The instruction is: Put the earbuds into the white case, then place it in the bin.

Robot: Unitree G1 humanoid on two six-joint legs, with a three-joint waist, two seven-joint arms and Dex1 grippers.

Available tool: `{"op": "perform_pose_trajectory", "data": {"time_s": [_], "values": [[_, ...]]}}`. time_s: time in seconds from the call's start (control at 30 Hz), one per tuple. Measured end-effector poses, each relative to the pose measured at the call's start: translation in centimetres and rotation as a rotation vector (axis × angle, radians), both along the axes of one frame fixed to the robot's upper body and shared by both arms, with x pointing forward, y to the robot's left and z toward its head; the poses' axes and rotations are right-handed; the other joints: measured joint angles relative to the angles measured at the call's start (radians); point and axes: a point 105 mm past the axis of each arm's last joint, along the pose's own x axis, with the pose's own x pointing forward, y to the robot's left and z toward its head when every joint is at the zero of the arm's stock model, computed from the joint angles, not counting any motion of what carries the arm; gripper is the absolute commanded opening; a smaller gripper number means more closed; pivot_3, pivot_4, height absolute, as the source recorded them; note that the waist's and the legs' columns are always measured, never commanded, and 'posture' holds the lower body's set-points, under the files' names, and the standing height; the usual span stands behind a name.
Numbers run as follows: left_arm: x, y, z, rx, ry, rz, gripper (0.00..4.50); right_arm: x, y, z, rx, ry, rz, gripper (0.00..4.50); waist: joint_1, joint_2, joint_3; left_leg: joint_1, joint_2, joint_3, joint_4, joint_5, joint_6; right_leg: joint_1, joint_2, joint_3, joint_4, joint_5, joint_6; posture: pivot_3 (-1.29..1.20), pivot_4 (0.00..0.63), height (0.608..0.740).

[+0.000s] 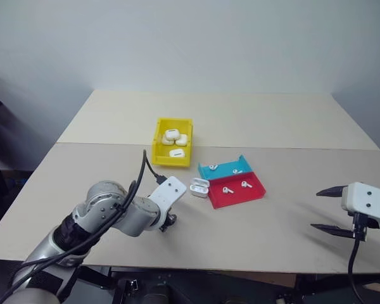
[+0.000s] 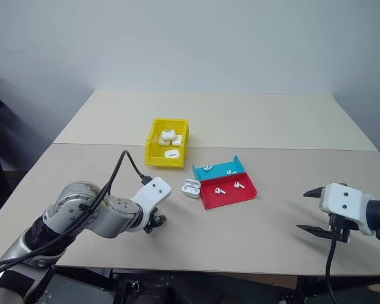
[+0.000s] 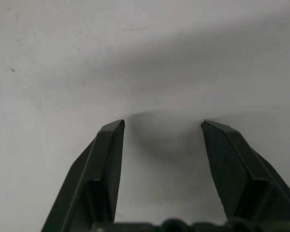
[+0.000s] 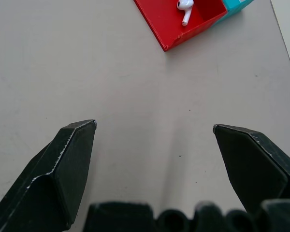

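Observation:
The white case [image 1: 199, 187] lies with its lid flipped open on the table, touching the left edge of a red and teal tray [image 1: 252, 194]. Earbuds lie in the tray, two in the teal half [image 1: 213, 167] and two in the red half [image 1: 227, 189]. One earbud [image 4: 185, 7] in the red half is also in the right wrist view. The yellow bin [image 1: 157, 144] stands behind the case. My left gripper [image 1: 167, 222] points down at bare table left of and nearer than the case, open and empty [image 3: 162, 123]. My right gripper [image 1: 315, 209] hovers open far to the right [image 4: 154, 125].
Four closed white cases [image 1: 175, 140] lie inside the yellow bin. A seam [image 1: 304, 148] runs across the beige table under the bin and behind the tray. A black cable [image 1: 143, 166] loops over my left wrist.

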Motion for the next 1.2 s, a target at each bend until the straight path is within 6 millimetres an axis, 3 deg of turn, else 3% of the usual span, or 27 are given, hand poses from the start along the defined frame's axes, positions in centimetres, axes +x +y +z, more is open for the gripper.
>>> {"op": "perform_pose_trajectory", "data": {"time_s": [0.17,0.37,0.47,0.57,0.7,0.8,0.9,1.07,1.2], "values": [[-0.8,0.3,0.1,0.033,-0.036,-0.036,2.73,0.0,0.0,0.1,0.001,-0.002,0.0,4.5,-0.009,0.0,0.0,-0.001,0.0,0.0,-0.001,0.0,0.0,-0.001,0.0,0.0,0.0,0.0,0.0,0.0,0.15,0.74],[-4.5,6.2,0.3,0.165,0.019,-0.075,2.73,0.2,-0.4,0.6,0.005,-0.023,-0.015,4.5,-0.044,-0.001,0.001,-0.001,0.003,0.001,-0.004,-0.001,-0.001,-0.003,0.002,0.002,-0.003,-0.002,-0.001,0.0,0.15,0.74],[-5.4,7.5,0.2,0.153,0.038,-0.081,2.73,0.4,-0.2,0.5,0.024,-0.038,-0.019,4.5,-0.036,-0.002,0.002,-0.002,0.003,0.001,-0.004,-0.001,-0.001,-0.003,0.002,0.001,-0.003,-0.002,-0.001,0.0,0.15,0.74],[-5.1,8.4,0.3,0.104,0.014,-0.081,2.73,0.6,0.0,0.4,0.042,-0.058,-0.025,4.5,-0.025,-0.002,0.002,-0.002,0.002,0.001,-0.004,-0.002,0.0,-0.004,0.001,0.0,-0.003,-0.002,-0.001,0.0,0.15,0.74],[-2.3,9.3,1.3,-0.043,-0.139,-0.07,2.73,0.8,0.7,0.4,0.058,-0.098,-0.025,4.5,-0.016,-0.001,0.002,-0.003,0.003,0.001,-0.005,-0.002,0.0,-0.005,0.001,0.0,-0.003,-0.002,-0.002,0.0,0.15,0.74],[-0.7,8.5,2.9,-0.233,-0.326,-0.192,2.73,0.8,1.1,0.3,0.074,-0.118,-0.027,4.5,-0.014,-0.001,0.002,-0.009,0.002,0.003,-0.005,-0.002,0.0,-0.011,0.0,0.001,-0.003,-0.002,-0.002,0.0,0.15,0.74],[-1.3,7.0,3.8,-0.356,-0.451,-0.453,2.73,0.8,1.5,0.2,0.097,-0.143,-0.038,4.5,-0.013,-0.001,0.002,-0.017,0.003,0.003,-0.005,-0.002,0.001,-0.019,0.0,0.0,-0.003,-0.002,-0.002,0.0,0.15,0.74],[-0.8,7.1,2.6,-0.291,-0.505,-0.769,2.73,0.6,2.3,0.0,0.121,-0.171,-0.047,4.5,-0.011,0.001,0.002,-0.017,0.002,0.003,-0.003,-0.003,0.003,-0.019,0.001,-0.001,-0.001,-0.003,-0.002,0.0,0.15,0.74],[0.7,5.4,1.6,-0.355,-0.602,-0.894,2.73,0.3,2.8,-0.1,0.13,-0.19,-0.059,4.5,-0.012,0.0,0.002,-0.018,0.002,0.002,-0.001,-0.004,0.003,-0.019,0.001,-0.001,0.001,-0.002,-0.001,0.0,0.15,0.74]]}}
